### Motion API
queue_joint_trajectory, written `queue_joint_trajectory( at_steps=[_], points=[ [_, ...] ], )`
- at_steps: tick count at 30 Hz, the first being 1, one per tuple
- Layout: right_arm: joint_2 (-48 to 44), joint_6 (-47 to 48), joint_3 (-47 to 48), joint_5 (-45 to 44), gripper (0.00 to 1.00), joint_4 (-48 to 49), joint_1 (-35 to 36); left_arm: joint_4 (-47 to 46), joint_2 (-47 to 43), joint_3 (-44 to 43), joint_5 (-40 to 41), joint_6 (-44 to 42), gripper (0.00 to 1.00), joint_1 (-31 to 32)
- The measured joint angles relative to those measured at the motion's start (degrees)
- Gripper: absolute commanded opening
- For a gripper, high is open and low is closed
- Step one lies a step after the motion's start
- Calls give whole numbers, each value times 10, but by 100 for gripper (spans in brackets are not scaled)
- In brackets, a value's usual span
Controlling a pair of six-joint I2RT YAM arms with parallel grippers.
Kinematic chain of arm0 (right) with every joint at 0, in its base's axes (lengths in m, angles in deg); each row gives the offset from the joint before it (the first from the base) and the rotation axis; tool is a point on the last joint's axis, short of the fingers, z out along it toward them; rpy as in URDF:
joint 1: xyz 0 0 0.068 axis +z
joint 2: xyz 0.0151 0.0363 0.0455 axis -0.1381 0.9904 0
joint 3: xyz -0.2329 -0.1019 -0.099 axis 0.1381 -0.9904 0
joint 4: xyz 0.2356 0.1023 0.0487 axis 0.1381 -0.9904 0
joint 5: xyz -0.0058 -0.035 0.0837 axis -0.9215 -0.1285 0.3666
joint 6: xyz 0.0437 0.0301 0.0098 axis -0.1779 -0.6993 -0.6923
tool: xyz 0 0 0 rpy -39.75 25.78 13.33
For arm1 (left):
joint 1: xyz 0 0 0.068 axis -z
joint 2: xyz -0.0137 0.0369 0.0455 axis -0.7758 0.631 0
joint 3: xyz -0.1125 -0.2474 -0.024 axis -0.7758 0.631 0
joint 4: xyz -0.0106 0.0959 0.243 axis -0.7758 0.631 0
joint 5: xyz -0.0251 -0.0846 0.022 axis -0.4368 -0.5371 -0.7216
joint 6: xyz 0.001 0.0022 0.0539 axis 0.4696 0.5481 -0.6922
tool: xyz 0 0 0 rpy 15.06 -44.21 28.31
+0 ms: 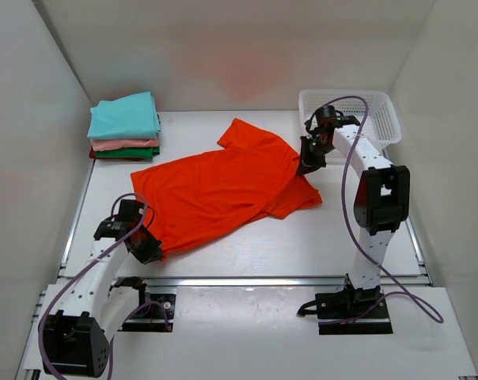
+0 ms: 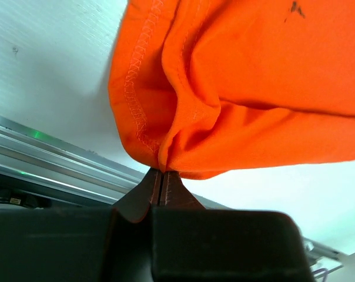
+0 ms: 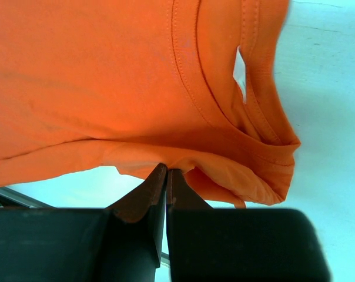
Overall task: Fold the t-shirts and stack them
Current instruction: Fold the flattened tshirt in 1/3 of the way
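Observation:
A bright orange-red t-shirt (image 1: 223, 190) lies spread on the white table, its hem toward the near left and its collar toward the far right. My left gripper (image 1: 149, 252) is shut on the hem corner, and the left wrist view shows the stitched hem (image 2: 166, 158) bunched above the closed left gripper (image 2: 160, 176). My right gripper (image 1: 306, 165) is shut on the cloth beside the collar (image 3: 248, 117), pinched at the right gripper (image 3: 167, 171). A stack of folded t-shirts (image 1: 124, 127) in teal, pink, green and dark red sits at the far left.
A white plastic mesh basket (image 1: 358, 111) stands at the far right behind the right arm. An aluminium rail (image 1: 286, 279) runs along the table's near edge. White walls close in the left, right and back sides.

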Motion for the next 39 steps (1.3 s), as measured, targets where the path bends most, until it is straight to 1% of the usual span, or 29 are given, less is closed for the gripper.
queue_joint_trajectory(
  at_steps=[8,12,18,21,25,26,27,28,29,30,31,32,33,35,36,39],
  points=[
    [0,0,-1,6,1,-3,-9,-2,17,-16,19,21,0,-33],
    [0,0,-4,12,0,-5,-18,-12,45,-43,37,19,0,-59],
    [0,0,-1,17,0,-10,-24,-43,93,-46,44,15,0,-78],
    [5,0,11,22,0,-12,-24,-57,121,-47,44,14,2,-81],
    [24,0,30,33,0,-10,-24,-79,155,-55,44,11,8,-85],
    [29,0,31,37,0,-8,-24,-84,162,-59,44,11,13,-85],
    [36,-1,33,43,0,-7,-24,-88,170,-62,44,10,15,-87],
    [40,-1,34,47,1,-5,-24,-94,178,-67,44,9,16,-89],
    [46,-2,34,54,8,-1,-24,-98,186,-71,43,9,18,-90],
    [48,-5,34,59,12,2,-24,-103,194,-77,43,9,19,-93],
    [51,-6,34,66,17,7,-25,-108,203,-84,44,9,26,-95],
    [54,-10,34,74,20,15,-26,-112,214,-93,44,7,25,-97],
    [54,-11,34,77,22,20,-27,-116,223,-101,44,7,24,-100],
    [54,-18,34,82,26,37,-30,-129,233,-113,44,6,26,-103],
    [54,-22,34,85,28,47,-32,-136,237,-118,44,5,30,-105],
    [53,-31,30,89,30,71,-40,-155,240,-124,44,5,27,-110]
  ],
)
